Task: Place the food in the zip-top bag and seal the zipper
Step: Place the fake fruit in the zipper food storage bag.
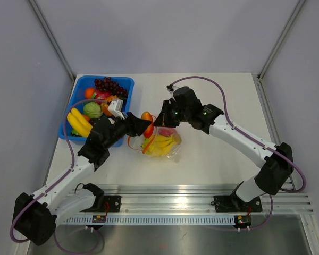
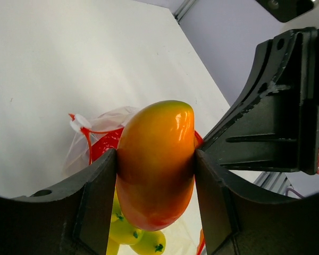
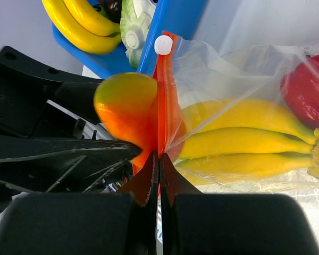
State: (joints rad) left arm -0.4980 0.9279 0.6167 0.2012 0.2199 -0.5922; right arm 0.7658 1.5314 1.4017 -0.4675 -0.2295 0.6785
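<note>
My left gripper (image 1: 144, 126) is shut on an orange-yellow toy mango (image 2: 155, 159), held right at the mouth of the clear zip-top bag (image 1: 162, 143); the mango also shows in the right wrist view (image 3: 126, 109). My right gripper (image 1: 162, 119) is shut on the bag's red-orange zipper strip (image 3: 165, 101) and holds that edge up. Inside the bag lie yellow toy bananas (image 3: 244, 133) and a red fruit (image 3: 308, 87). The white slider (image 3: 162, 44) sits at the strip's far end.
A blue tray (image 1: 77, 93) at the back left holds grapes (image 1: 110, 85), bananas (image 1: 78, 122), a green fruit (image 1: 93, 110) and other toy food. Grey walls enclose the table; a metal rail (image 1: 165, 194) runs along the near edge.
</note>
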